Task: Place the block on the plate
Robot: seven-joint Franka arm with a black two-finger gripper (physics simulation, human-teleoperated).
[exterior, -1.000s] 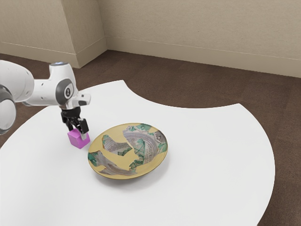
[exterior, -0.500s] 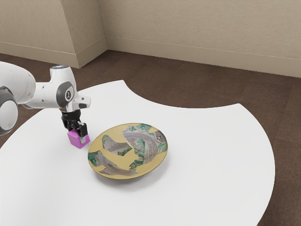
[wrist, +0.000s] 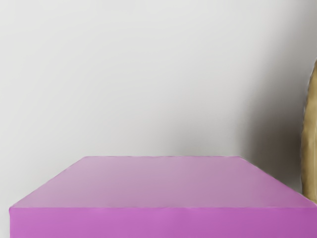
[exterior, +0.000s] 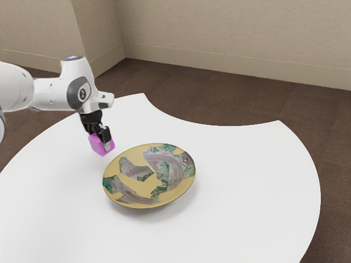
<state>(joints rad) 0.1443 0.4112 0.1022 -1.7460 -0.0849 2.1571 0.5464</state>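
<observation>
White arm (exterior: pixel 52 94) reaches in from the exterior view's left. Black gripper (exterior: pixel 102 141) is closed on the magenta block (exterior: pixel 97 144), fingers on two sides, and holds it off the white table (exterior: pixel 252 181). Block hangs to the left and far side of the patterned plate (exterior: pixel 145 187), near its rim but apart from it. Plate rests on the table, gold with green and grey patches. Wrist view: block's flat face close up, plate's gold edge beside it.

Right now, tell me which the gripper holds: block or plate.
The magenta block: the gripper is shut on it, while the patterned gold plate rests on the table.
</observation>
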